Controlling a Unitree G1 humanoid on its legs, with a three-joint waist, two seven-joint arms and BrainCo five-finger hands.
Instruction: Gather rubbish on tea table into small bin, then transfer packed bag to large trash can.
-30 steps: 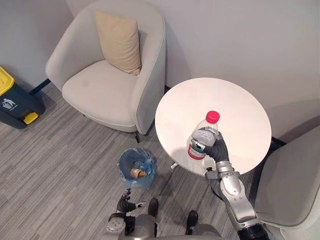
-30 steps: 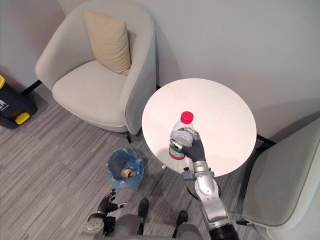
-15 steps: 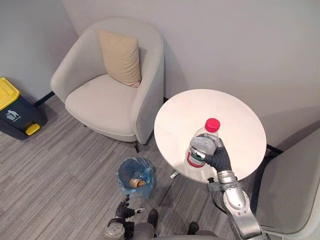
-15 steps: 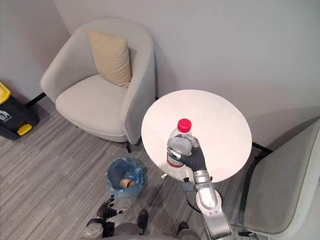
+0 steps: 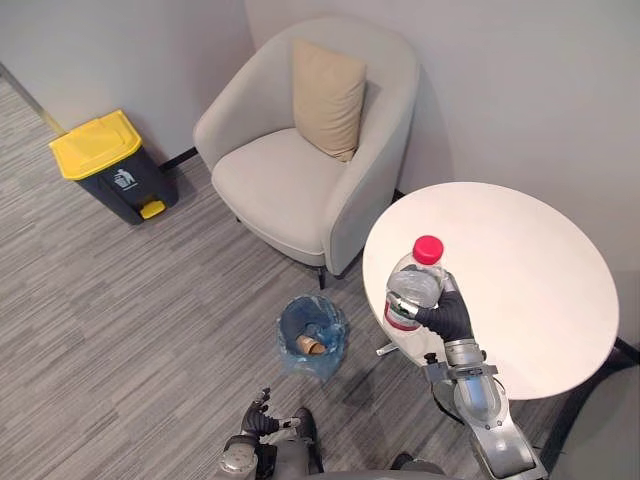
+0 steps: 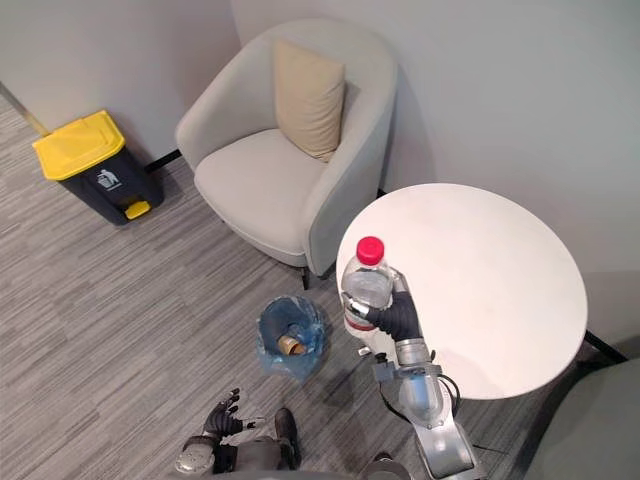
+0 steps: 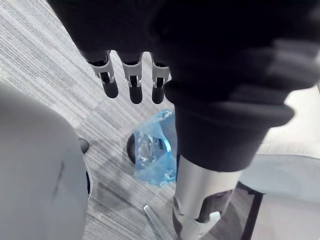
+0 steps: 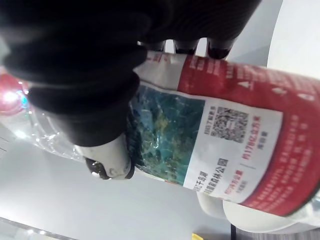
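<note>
My right hand is shut on a clear plastic bottle with a pink cap and a red label, held upright above the near left edge of the round white tea table. In the right wrist view the bottle's label sits under my thumb. The small bin with a blue bag stands on the floor left of the table, with a brown cup inside. My left hand hangs low near the floor, fingers relaxed and open; its fingers show above the blue bin.
A grey armchair with a beige cushion stands behind the small bin. The large dark trash can with a yellow lid is by the wall at the far left. Grey carpet lies between them.
The camera has swung, so the whole scene shifted right and the yellow-lidded can came fully into view. My right hand still holds the bottle over the table's left edge.
</note>
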